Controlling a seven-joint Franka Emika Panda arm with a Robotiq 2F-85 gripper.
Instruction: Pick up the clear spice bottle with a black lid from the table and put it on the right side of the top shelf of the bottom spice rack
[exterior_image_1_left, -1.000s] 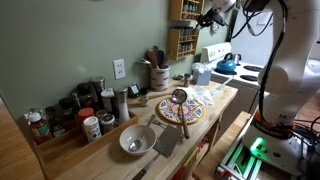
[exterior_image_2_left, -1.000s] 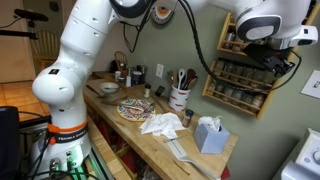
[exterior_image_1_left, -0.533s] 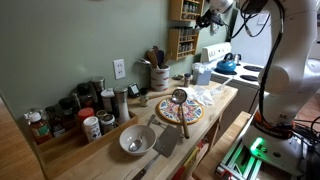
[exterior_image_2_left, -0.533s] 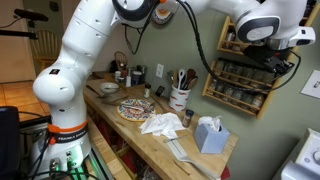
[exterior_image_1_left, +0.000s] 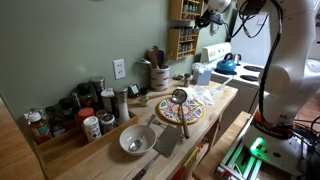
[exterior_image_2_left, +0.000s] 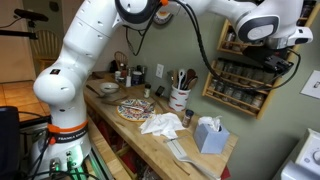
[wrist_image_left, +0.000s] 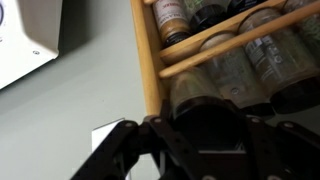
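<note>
One spice bottle (wrist_image_left: 208, 118), off the worktop (exterior_image_1_left: 105, 155): in the wrist view its clear body and black cap sit between the claw (wrist_image_left: 200, 135) fingers (wrist_image_left: 120, 150), hard up against the bottom spice rack (wrist_image_left: 150, 60). Claw reads as clenched on the bottle, with the dark cap filling the gap; the view is blurry, so contact with the wood can't be confirmed. Rack side rail runs up the middle of the wrist view, with jars behind two front rails to its right. Can't tell from there which tier is which. In both exterior views the claw (exterior_image_1_left: 207, 17) (exterior_image_2_left: 272, 58) is up at the wall beside the rack (exterior_image_1_left: 183, 42) (exterior_image_2_left: 240, 82), level with the top shelf (exterior_image_2_left: 243, 66) and its row of small jars; the bottle is too small to make out in either. Smaller rack (exterior_image_1_left: 183, 10) hangs directly above. Down on the worktop: utensil crock (exterior_image_1_left: 159, 76) against the wall, patterned plate (exterior_image_1_left: 180, 112) with a ladle-like utensil (exterior_image_1_left: 179, 97) lying on it, white bowl (exterior_image_1_left: 137, 142) near the front edge, cluster of dark-lidded canisters (exterior_image_1_left: 75, 108) at the far end. Tissue box (exterior_image_2_left: 209, 135) below the rack, crumpled cloth (exterior_image_2_left: 160, 124) beside it. Blue kettle (exterior_image_1_left: 227, 63) on the stove.
</note>
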